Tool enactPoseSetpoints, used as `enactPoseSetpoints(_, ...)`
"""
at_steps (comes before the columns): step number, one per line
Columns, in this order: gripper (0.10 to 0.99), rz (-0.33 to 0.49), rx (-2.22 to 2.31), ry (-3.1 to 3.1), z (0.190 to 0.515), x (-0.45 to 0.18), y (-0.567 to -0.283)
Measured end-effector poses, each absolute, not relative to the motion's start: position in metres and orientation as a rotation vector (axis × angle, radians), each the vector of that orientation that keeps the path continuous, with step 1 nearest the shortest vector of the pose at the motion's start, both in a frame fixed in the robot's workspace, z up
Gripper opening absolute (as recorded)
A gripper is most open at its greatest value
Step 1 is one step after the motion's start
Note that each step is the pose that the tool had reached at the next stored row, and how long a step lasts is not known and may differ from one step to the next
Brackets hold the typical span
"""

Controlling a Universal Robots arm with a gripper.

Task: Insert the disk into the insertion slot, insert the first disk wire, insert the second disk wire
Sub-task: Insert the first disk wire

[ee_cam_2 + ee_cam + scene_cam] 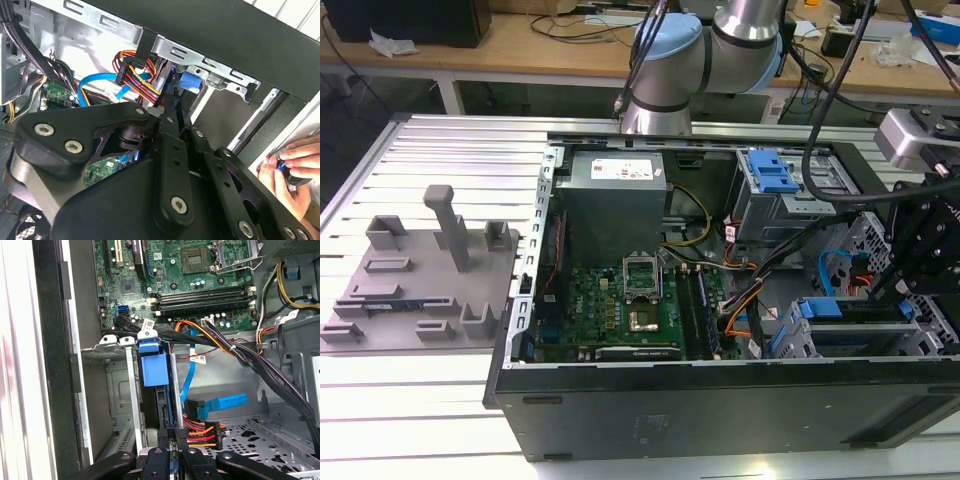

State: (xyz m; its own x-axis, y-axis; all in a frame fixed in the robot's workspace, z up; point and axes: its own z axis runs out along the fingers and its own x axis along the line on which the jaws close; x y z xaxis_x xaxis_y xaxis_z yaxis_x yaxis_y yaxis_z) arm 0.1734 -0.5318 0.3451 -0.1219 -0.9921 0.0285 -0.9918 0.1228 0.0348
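Note:
The disk (855, 312) sits in the insertion slot (790, 342), the grey cage at the case's front on the exterior view's right. In the first wrist view the disk (164, 412) stands edge-on, its blue caddy tab (154, 367) sticking out. My gripper (174, 436) is at the disk's rear edge, fingers drawn together on it, beside a black plug (182, 432) of a disk wire with red, orange and yellow leads (202, 434). A blue flat disk wire (220, 402) hangs just beside it; whether it is plugged in is unclear. The gripper (172, 102) reaches in below the coloured leads (142, 75).
The open tower case (720, 400) lies on a slatted white table. Motherboard (620, 310), power supply (615, 200) and black cable bundles (260, 370) crowd the inside. A second cage with a blue tab (770, 175) stands behind. A person's hand (295, 167) rests at the case edge. A grey fixture (430, 280) lies left.

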Motion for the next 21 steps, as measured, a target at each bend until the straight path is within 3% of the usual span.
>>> enactPoseSetpoints(14,0.165,-0.015,2.05,-2.318,0.338,0.173,-0.533)
enactPoseSetpoints(15,0.176,-0.016,2.05,-2.319,0.34,0.173,-0.533)
enactPoseSetpoints(16,0.302,-0.015,2.05,-2.318,0.348,0.173,-0.532)
enactPoseSetpoints(21,0.302,-0.014,2.05,-2.318,0.382,0.173,-0.531)
